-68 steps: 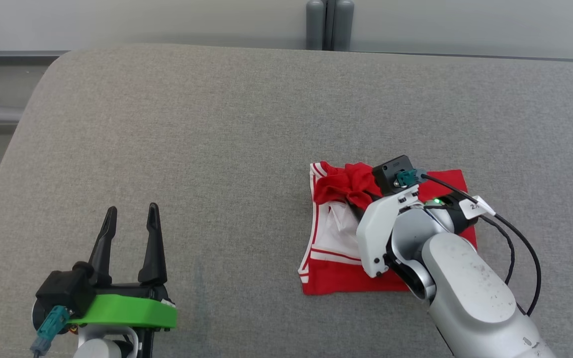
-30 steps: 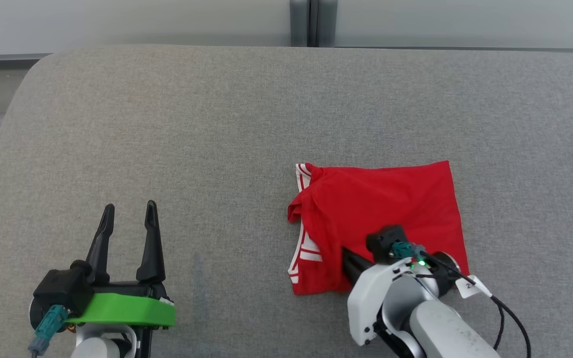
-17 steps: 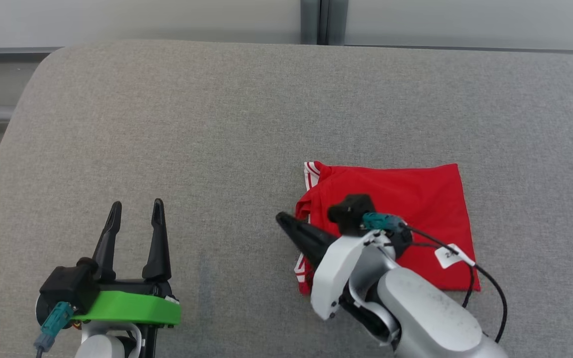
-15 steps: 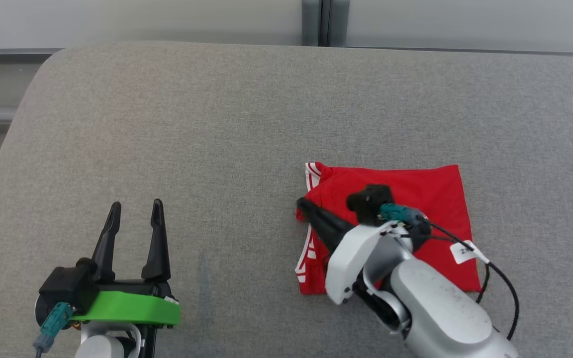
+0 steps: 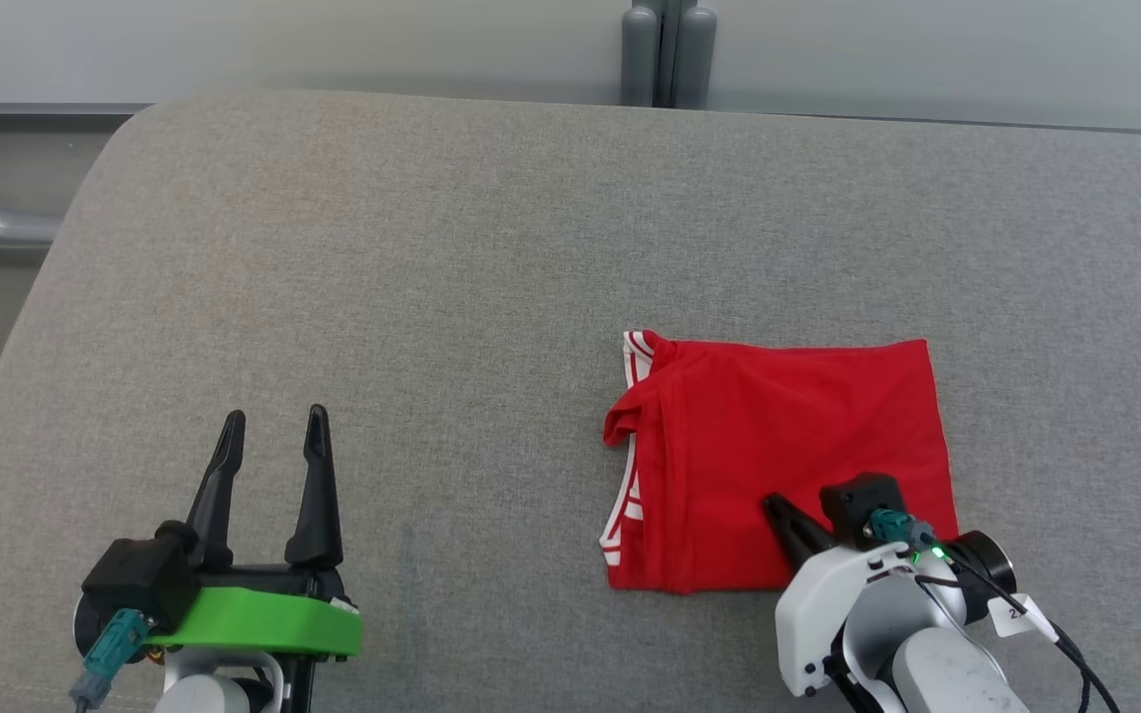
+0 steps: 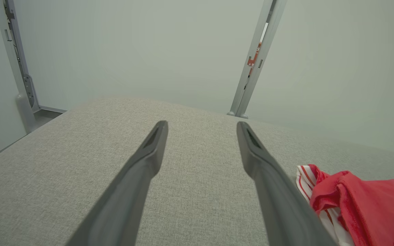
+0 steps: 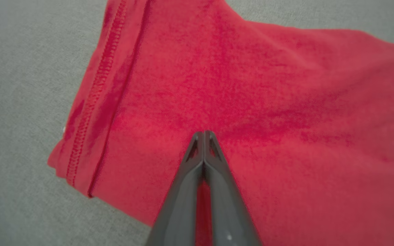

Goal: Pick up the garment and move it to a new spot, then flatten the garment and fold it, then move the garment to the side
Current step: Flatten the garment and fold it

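Right now the folded red garment (image 5: 788, 446) is lying right of centre on the grey tabletop (image 5: 432, 248), and the right claw (image 5: 777, 505) is sitting shut and empty on its near edge, likely risking snagging and dragging the fold loose, while the left claw (image 5: 273, 421) is idling open.

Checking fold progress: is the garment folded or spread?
Folded: the garment is a compact rectangle, doubled layers and striped trim showing at its left edge.
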Controlling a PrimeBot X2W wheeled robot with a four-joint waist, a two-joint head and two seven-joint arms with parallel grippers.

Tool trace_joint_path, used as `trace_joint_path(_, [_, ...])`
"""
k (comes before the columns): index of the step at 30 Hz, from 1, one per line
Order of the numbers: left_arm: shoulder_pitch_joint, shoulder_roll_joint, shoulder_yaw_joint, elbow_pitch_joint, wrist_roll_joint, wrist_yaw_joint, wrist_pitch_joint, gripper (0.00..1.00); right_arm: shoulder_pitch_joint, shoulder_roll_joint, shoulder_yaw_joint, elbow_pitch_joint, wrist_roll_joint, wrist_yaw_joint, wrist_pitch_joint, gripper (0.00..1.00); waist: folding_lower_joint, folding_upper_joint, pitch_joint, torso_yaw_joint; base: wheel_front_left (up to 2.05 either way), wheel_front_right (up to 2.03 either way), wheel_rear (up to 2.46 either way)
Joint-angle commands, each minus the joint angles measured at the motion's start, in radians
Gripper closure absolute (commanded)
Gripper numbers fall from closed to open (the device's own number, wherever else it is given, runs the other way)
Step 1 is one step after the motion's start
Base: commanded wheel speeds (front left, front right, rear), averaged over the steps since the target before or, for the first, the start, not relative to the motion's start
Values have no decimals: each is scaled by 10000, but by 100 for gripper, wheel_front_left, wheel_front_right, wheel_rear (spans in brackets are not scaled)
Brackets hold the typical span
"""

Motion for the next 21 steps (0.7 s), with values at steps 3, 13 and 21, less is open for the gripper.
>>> trace_joint_path(3, [85, 16, -4, -20, -64, -39, 5, 0, 241, -12, 389, -234, 256, -4, 190, 100, 0, 0, 22, 30, 0, 0, 0])
trace_joint_path(13, [-181, 16, -217, -66, -107, -36, 5, 0, -785, -30, 2312, 373, 1267, -4, 486, 100, 0, 0, 280, 396, 0, 0, 0])
trace_joint_path(21, [-355, 16, -446, -67, -252, -28, 5, 0, -1878, -30, 2581, 1493, 1589, -4, 515, 100, 0, 0, 662, 972, 0, 0, 0])
